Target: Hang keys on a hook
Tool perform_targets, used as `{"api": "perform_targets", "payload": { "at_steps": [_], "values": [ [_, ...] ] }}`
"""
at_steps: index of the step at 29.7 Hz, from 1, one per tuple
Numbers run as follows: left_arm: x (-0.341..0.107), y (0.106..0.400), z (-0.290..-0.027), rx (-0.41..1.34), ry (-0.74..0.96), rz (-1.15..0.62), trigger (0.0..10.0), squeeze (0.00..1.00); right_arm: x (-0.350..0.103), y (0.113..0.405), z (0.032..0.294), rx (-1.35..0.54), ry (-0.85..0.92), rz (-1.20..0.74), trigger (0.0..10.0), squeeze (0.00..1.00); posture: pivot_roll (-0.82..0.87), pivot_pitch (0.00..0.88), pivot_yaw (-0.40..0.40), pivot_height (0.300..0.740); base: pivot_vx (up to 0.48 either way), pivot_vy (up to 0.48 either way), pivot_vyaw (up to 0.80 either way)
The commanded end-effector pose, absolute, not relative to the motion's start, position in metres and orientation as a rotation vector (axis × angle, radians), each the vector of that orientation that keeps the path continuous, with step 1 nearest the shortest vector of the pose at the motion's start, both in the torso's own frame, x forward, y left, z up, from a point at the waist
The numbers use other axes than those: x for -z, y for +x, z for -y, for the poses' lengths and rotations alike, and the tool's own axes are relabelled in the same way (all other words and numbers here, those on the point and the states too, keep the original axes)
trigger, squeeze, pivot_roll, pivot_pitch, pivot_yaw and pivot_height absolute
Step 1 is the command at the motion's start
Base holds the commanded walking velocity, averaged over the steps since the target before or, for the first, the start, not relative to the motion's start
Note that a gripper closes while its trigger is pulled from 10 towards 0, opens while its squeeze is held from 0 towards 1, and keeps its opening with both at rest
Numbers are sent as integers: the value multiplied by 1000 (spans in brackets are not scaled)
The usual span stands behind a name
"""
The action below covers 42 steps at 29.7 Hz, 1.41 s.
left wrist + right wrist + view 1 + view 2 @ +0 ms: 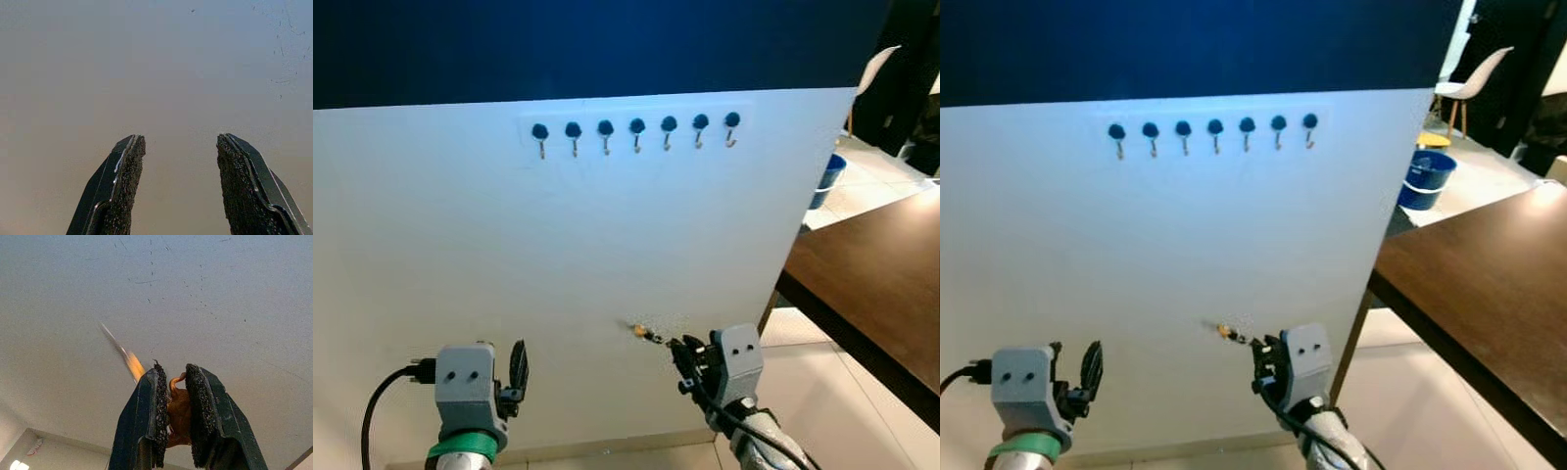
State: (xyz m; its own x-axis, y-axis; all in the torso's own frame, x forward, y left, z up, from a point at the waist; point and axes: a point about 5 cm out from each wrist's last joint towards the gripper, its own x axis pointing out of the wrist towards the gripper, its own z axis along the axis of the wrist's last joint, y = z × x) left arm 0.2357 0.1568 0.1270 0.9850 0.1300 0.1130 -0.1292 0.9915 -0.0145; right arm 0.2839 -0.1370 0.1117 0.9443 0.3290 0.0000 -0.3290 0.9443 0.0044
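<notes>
A row of several dark-capped metal hooks [636, 132] runs along the upper part of a white board [460, 255]. Low at the right, my right gripper [677, 351] is shut on the keys [644, 332], whose brass end sticks out toward the board. In the right wrist view the orange-brown key fob [178, 409] sits pinched between the pads [160, 413], and a blurred key blade [128, 360] points away from it. My left gripper [518, 367] hangs low at the left, open with nothing in it, its fingers [122, 186] facing the plain board.
A dark brown table [876, 284] stands at the right beside the board's edge. Beyond it are a blue bucket [1426, 178] on the tiled floor and a white chair [1484, 83]. A dark blue wall [587, 44] rises above the board.
</notes>
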Motion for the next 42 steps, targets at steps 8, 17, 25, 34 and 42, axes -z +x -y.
{"api": "perform_targets", "payload": {
  "at_steps": [8, 17, 25, 34, 42],
  "values": [
    [-124, 233, -156, -116, -28, 116, 10000, 0, -106, 280, 137, -341, 3, -26, 10000, 0, -189, 0, 124, 740, 310, 0, 0],
    [-125, 235, -156, -121, -33, 128, 10000, 0, -107, 281, 138, -334, 0, -28, 10000, 0, -188, 0, 120, 740, 195, 0, 0],
    [-125, 234, -157, -134, -38, 133, 10000, 0, -108, 282, 140, -323, -1, -31, 10000, 0, -189, 0, 119, 740, 0, 0, 0],
    [-124, 233, -157, -127, -51, 125, 10000, 0, -108, 282, 140, -320, -1, -33, 10000, 0, -187, 3, 119, 740, 0, 0, 0],
    [-125, 234, -156, -123, -71, 124, 10000, 0, -109, 282, 140, -315, 0, -34, 10000, 0, -187, 3, 119, 740, 0, 0, 0]
  ]
}}
